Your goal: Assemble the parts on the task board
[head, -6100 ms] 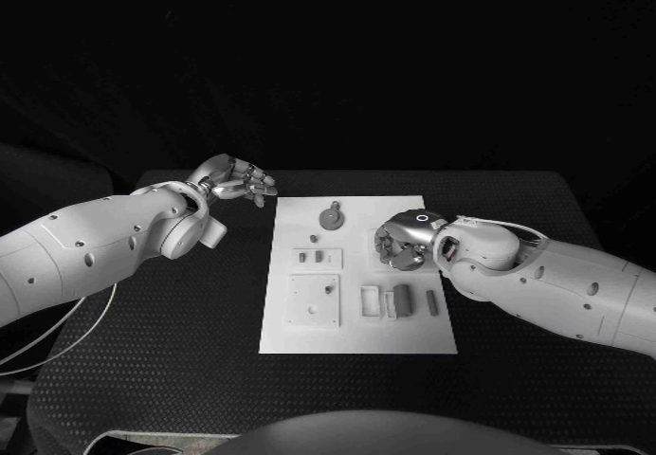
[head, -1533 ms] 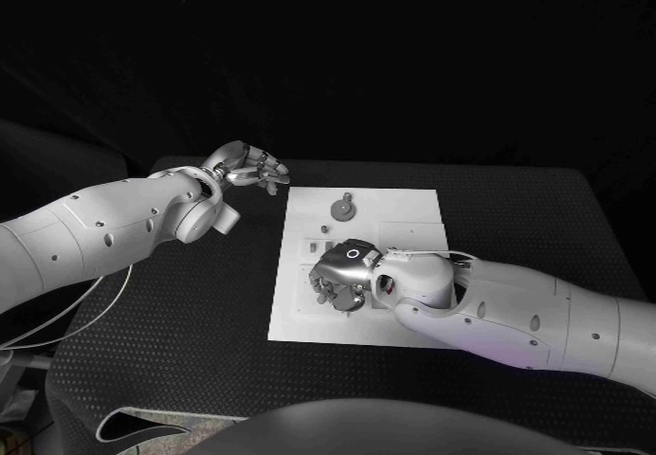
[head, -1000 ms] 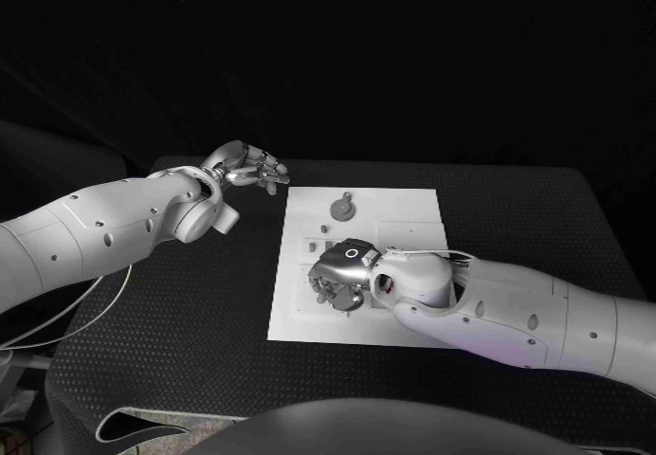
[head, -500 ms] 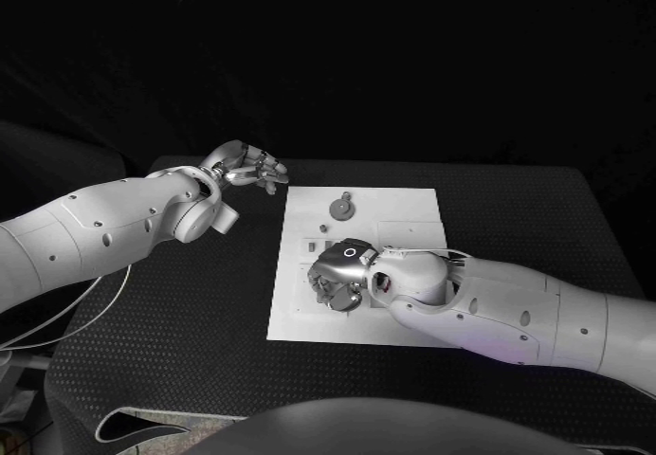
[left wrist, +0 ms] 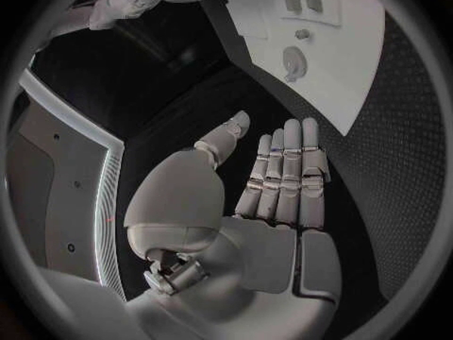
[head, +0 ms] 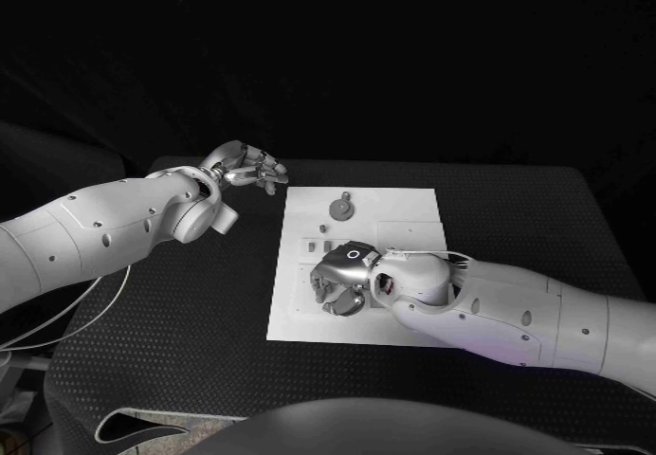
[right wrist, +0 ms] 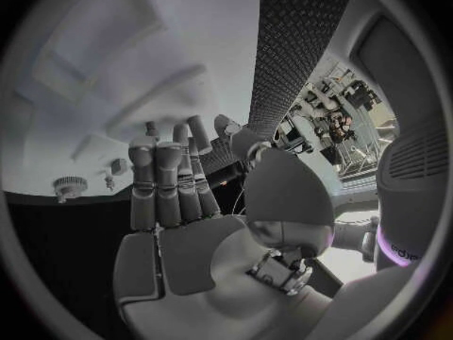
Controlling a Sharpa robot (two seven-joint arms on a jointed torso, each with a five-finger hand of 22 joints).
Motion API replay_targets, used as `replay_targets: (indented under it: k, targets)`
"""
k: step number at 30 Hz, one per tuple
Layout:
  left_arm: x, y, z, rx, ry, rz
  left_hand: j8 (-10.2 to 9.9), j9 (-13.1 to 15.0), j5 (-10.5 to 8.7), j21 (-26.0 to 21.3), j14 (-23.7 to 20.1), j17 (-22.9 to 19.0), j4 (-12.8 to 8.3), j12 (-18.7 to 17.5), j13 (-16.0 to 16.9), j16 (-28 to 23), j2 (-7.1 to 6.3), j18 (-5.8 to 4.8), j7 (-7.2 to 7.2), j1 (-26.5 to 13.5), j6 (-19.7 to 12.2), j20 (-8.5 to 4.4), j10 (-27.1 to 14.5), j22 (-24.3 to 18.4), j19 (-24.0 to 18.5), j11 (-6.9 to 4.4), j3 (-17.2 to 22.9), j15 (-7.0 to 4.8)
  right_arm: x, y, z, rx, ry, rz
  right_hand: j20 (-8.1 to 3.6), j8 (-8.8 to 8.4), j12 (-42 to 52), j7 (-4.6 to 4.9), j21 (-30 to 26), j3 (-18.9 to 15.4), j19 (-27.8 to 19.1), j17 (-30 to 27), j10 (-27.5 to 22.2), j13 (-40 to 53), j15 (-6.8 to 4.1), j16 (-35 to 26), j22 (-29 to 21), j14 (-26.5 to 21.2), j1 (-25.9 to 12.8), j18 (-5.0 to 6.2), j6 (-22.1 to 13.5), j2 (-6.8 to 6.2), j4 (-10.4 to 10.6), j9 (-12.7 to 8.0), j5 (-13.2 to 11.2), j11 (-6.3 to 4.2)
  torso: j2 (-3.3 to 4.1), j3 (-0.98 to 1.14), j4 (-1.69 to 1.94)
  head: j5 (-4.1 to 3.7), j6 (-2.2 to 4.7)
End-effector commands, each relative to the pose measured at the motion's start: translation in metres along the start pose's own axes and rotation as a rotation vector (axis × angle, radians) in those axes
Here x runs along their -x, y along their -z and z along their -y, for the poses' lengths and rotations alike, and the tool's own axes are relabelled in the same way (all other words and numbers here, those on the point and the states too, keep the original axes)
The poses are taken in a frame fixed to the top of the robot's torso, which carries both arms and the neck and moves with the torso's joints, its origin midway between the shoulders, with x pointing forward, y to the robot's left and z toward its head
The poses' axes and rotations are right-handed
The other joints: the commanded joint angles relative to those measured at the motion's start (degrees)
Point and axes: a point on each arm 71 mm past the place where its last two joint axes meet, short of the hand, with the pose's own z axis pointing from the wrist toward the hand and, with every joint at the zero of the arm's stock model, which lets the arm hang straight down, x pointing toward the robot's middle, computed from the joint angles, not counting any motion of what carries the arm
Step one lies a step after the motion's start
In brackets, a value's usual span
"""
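Note:
The white task board (head: 410,213) lies in the middle of the black table. A round grey part with a tab (head: 339,206) rests near its far edge, with a small part (head: 324,228) just in front of it. My right hand (head: 345,278) hangs low over the board's left middle, fingers pointing down at the board (right wrist: 189,23). Nothing is between its fingers (right wrist: 161,174) and thumb. My left hand (head: 246,169) hovers over the table beyond the board's far left corner, holding nothing. Its fingers (left wrist: 283,174) are partly bent.
In the left wrist view the board (left wrist: 354,68) carries the round part (left wrist: 294,59), a small part (left wrist: 302,34) and two pieces in a raised plate (left wrist: 302,5). My right forearm (head: 506,313) covers the board's near right part.
Since six seconds ago my right hand has crossed from the board's right side to its left middle. Over the last second it has barely moved. The left hand has stayed put.

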Motion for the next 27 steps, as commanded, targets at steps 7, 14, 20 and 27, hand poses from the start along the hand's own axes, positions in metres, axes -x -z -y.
replay_targets:
  k: [7,14,20,27]
  targets:
    - [-0.001,-0.001,0.001,-0.007,0.009,-0.009,0.25,-0.09,-0.06,-0.38,0.25,0.12,0.01,0.19,-0.09,-0.28,0.13,0.55,-0.12,-0.48,-0.38,0.1,-0.2,0.06,0.37,-0.14,-0.32,0.12,0.008,0.007,0.001,0.017,-0.037,0.119,-0.32,-0.38,-0.24,0.52,-0.24,-0.14,0.31,0.09,-0.33,-0.06,0.36,-0.23,0.55,-0.21,0.19,5.77,-0.92,-0.64,0.07,-0.09,-0.2,-0.04,0.0,0.02,0.0,-0.16,0.24]
    - [0.0,-0.001,0.001,-0.006,0.009,-0.007,0.26,-0.1,-0.06,-0.39,0.25,0.14,0.0,0.19,-0.11,-0.31,0.13,0.56,-0.12,-0.47,-0.39,0.1,-0.21,0.06,0.36,-0.14,-0.32,0.12,0.015,0.016,0.003,0.024,-0.082,0.193,-0.5,-0.23,-0.04,0.48,-0.22,0.07,0.55,0.13,-0.19,0.0,0.28,-0.08,0.63,-0.1,1.58,5.77,-1.01,-0.17,-0.87,-0.09,-0.2,-0.12,-0.01,-0.02,-0.02,-0.33,0.51]
    - [0.002,0.0,0.0,-0.004,0.008,-0.004,0.27,-0.11,-0.06,-0.4,0.25,0.16,0.0,0.19,-0.12,-0.33,0.12,0.56,-0.12,-0.45,-0.39,0.1,-0.23,0.06,0.36,-0.13,-0.32,0.12,0.035,0.03,0.017,-0.009,-0.155,0.271,-0.5,-0.28,0.02,0.48,-0.21,-0.03,0.66,0.13,-0.17,0.01,0.27,-0.03,0.66,0.0,1.7,5.77,-1.22,-0.06,-1.06,-0.14,-0.23,-0.13,-0.03,-0.01,-0.1,-0.63,1.03]
    - [0.004,0.0,-0.001,0.0,0.011,0.002,0.19,-0.18,-0.06,-0.42,0.28,0.25,0.08,0.21,-0.18,-0.39,0.2,0.54,-0.03,-0.72,-0.59,0.12,-0.27,0.08,0.4,-0.1,-0.39,0.13,0.062,0.059,0.055,-0.113,-0.245,0.265,-0.48,-0.13,0.06,0.87,-0.24,-0.18,0.8,0.1,-0.18,0.01,0.3,-0.02,0.66,0.09,1.31,5.77,-1.07,0.24,-0.75,-0.14,-0.21,-0.1,-0.11,-0.06,-0.1,-1.24,1.42]
